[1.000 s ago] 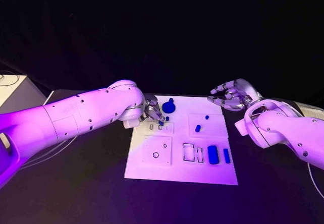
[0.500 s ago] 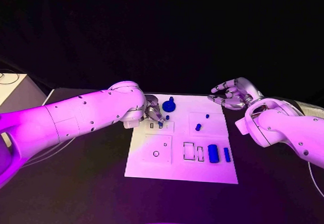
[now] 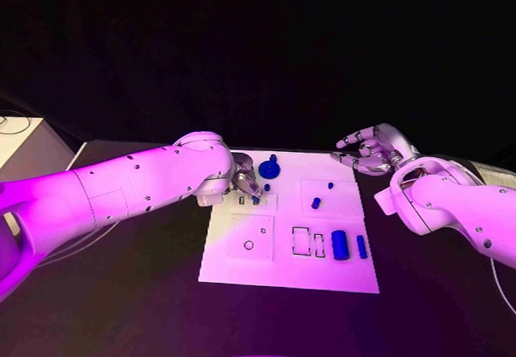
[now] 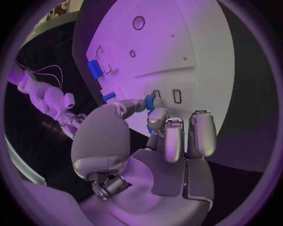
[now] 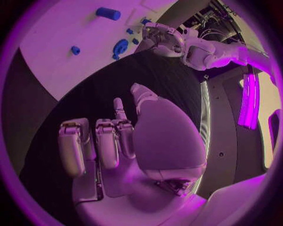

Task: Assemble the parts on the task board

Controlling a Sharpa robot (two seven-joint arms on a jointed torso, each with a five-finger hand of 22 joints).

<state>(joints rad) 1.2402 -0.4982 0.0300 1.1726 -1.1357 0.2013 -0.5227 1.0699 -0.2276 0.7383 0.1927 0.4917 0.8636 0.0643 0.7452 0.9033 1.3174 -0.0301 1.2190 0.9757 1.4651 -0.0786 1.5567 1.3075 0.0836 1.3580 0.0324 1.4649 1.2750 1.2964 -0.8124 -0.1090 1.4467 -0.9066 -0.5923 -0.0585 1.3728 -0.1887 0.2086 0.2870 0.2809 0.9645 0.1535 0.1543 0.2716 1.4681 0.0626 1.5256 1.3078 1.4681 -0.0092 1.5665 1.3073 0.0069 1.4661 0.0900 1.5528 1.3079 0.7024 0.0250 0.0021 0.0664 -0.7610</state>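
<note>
A: Where is the left hand (image 3: 245,180)?

B: Its white arm reaches in from 9 o'clock, and the hand sits over the task board (image 3: 290,270) near the far left corner, at about 11 o'clock of the plate. In the left wrist view the thumb and a finger pinch a small blue part (image 4: 150,100), while the other fingers (image 4: 200,133) stay curled beside it, just above 2 small rectangular slots.

A: And the right hand (image 3: 370,151)?

B: It is raised off the board's far right corner, at about 1 o'clock, over the black table (image 3: 147,301). Its fingers are bent but apart, and the right wrist view shows nothing in the palm, so it holds nothing.

A: How many blue parts can you count?

B: 7 that I can make out in the head view. 1 round disc part (image 3: 269,170) lies at 12 o'clock of the board, just beside the left hand. 1 tiny piece (image 3: 267,187) is near the left fingers. 1 tiny piece (image 3: 330,185) and 1 short peg (image 3: 316,203) are at 2 o'clock. 1 thick bar (image 3: 340,246) and 1 thin bar (image 3: 361,247) lie side by side at 4 o'clock. The 7th is the pinched one.

A: Anything else on the board?

B: 2 outlined rectangular recesses just left of the thick bar, and 2 ring marks, one larger and one smaller, at 8 o'clock.
</note>
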